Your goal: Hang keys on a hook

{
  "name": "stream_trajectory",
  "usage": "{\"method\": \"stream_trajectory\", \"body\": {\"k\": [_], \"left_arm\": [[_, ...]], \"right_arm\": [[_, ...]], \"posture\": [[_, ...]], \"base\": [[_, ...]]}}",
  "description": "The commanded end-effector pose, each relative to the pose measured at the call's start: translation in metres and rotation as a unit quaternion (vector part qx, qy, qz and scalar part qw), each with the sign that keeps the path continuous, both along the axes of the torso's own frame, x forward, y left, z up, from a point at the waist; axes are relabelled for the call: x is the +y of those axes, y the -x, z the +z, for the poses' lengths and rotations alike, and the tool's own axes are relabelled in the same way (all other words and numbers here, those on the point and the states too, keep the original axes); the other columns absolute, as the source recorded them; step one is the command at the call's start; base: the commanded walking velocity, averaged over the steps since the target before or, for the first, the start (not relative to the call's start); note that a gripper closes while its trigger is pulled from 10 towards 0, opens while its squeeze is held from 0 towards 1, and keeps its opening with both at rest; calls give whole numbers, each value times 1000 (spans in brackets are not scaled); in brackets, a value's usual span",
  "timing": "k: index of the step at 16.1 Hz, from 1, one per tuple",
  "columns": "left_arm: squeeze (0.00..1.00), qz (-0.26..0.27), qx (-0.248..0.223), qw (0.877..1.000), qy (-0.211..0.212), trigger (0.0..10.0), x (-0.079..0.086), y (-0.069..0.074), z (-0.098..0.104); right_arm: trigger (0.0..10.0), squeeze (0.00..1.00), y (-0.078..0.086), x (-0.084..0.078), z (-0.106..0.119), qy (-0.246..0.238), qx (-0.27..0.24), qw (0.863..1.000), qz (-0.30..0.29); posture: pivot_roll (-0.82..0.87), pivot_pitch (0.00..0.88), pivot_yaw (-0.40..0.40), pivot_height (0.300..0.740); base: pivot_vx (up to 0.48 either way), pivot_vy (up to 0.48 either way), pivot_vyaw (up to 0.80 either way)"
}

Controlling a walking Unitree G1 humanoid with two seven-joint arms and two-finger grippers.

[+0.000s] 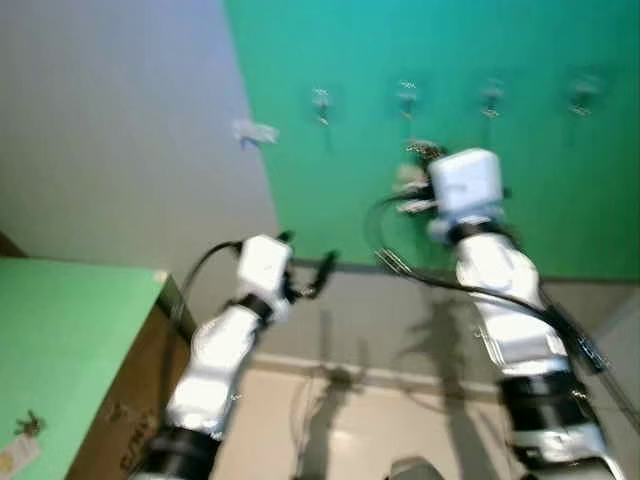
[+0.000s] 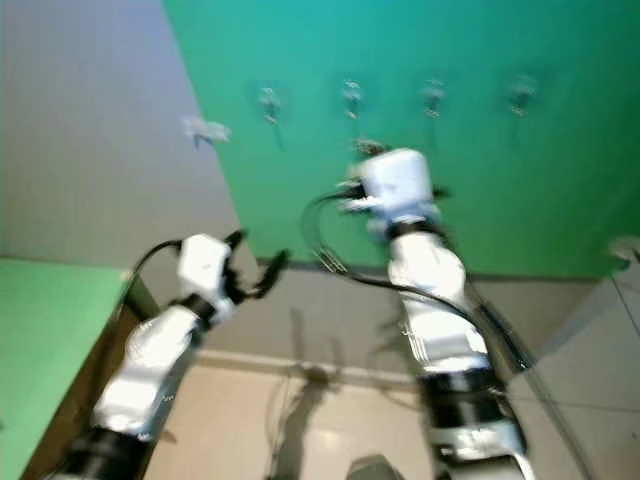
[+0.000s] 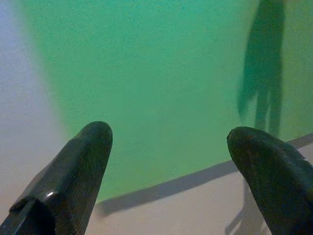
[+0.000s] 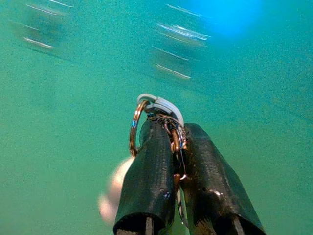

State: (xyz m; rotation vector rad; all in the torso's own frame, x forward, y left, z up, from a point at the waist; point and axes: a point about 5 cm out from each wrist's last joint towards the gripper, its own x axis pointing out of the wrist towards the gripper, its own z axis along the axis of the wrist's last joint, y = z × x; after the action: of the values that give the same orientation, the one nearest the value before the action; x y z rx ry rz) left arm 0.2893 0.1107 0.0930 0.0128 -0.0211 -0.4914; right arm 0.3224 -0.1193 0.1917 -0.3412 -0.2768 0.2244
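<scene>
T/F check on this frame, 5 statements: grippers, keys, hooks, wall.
1. The right gripper is shut on the key ring. True.
2. The left gripper holds the keys. False: its fingers are open with nothing between them, facing the green wall.
3. The key ring already hangs on a hook. False: it is still pinched between the right gripper's fingers, held up near the wall below the row of hooks.
4. The hooks sit in a row on the green wall. True.
5. The right arm hangs idle at the robot's side. False: it is raised toward the hooks, higher than the left arm.
</scene>
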Motion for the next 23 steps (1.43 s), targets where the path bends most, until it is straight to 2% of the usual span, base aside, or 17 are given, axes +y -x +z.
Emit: {"method": "stream_trajectory", "body": {"k": [1,2,3,5,6,7,8,10,12,14,18,21,23], "left_arm": [[0,3,2,1000,7,10000,-1,0,0],[0,3,3,1000,8,10000,-1,0,1],[0,3,3,1000,7,10000,-1,1,0],[0,4,4,1000,9,10000,-1,2,0],[0,5,4,1000,9,10000,-1,2,0],[0,3,6,1000,9,10000,-1,2,-1],[0,0,10,1000,9,10000,-2,2,-2],[0,-21,13,1000,0,10000,-6,6,-4],[0,-31,17,999,-3,10000,-8,7,-6],[0,-38,18,999,-3,10000,-9,8,-6],[0,-47,21,999,-6,10000,-13,10,-7],[0,-58,25,998,-6,10000,-16,11,-8],[0,-62,25,998,-3,10000,-18,13,-7]], "right_arm": [[0,0,-2,-5,3,10,7,1000,-7],[0,0,-2,-5,2,9,11,1000,-7],[0,39,-3,-9,-4,-6,42,999,-21],[0,63,-5,-9,-8,-3,66,997,-43],[0,43,-5,-6,-8,-1,73,997,-37],[0,35,-5,1,3,0,53,998,-19],[0,0,-6,1,9,13,39,999,-17],[0,0,-11,-2,17,51,10,998,-30],[0,0,-14,-2,23,63,1,997,-38],[0,0,-15,-1,31,99,-20,994,-36],[0,0,-15,6,44,212,-95,973,-14],[0,0,-24,6,38,246,-85,966,-13],[0,0,-33,3,38,278,-94,956,-32]], "posture": [[-273,26,112,720],[-273,26,112,720],[-269,29,107,720],[-269,28,103,720],[-272,30,103,720],[-272,30,103,720],[-274,31,101,720],[-276,30,100,720],[-272,31,98,720],[-270,33,97,720],[-274,32,96,720],[-275,31,98,720],[-266,34,96,720]], "base": [[0,0,0],[0,0,0],[0,0,0],[0,0,0],[0,0,0],[0,0,0],[0,0,0],[0,0,0],[0,0,0],[0,0,0],[0,0,0],[0,0,0],[0,0,0]]}}
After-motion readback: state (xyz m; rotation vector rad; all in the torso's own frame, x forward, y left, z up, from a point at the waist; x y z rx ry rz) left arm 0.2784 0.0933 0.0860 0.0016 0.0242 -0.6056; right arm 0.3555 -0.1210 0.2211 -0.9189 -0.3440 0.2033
